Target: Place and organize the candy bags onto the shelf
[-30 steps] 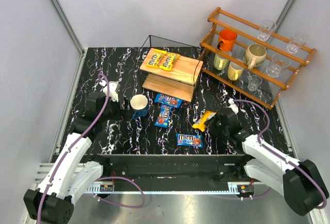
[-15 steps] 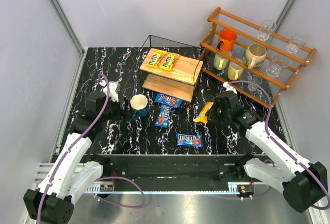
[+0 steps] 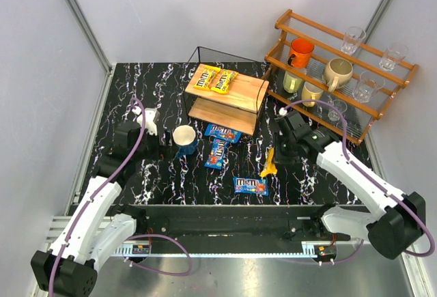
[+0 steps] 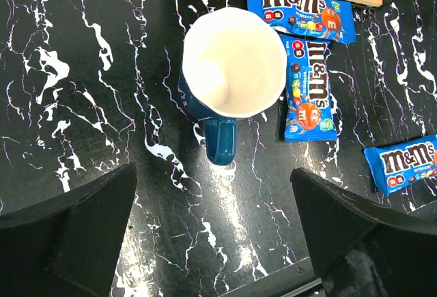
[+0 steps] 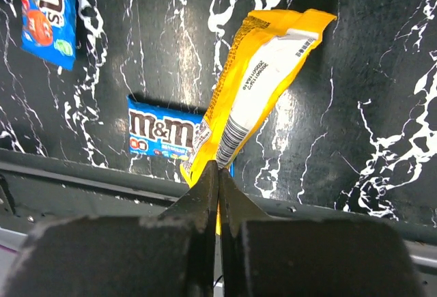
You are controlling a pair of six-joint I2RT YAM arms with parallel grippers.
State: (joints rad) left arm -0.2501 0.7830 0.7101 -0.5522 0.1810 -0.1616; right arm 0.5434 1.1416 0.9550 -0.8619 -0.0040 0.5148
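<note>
My right gripper (image 5: 218,168) (image 3: 276,155) is shut on the edge of a yellow candy bag (image 5: 256,82) (image 3: 268,162), which hangs lifted above the table. Two yellow bags (image 3: 214,78) lie on the top board of the shelf (image 3: 242,93). Blue bags lie on the table: two (image 3: 220,143) in front of the shelf and one (image 3: 250,186) near the front edge, also in the right wrist view as a blue bag (image 5: 160,133) under the yellow one. My left gripper (image 4: 212,225) (image 3: 151,133) is open over bare table beside a blue mug (image 4: 229,92) (image 3: 185,139).
An orange-brown slatted rack (image 3: 341,72) with mugs and glasses stands at the back right, close behind the right arm. A black rail (image 3: 225,211) runs along the table's front edge. Grey walls close in the table on three sides.
My right gripper has lifted the yellow bag off the table; the bag now hangs down on edge. The left arm has not moved.
</note>
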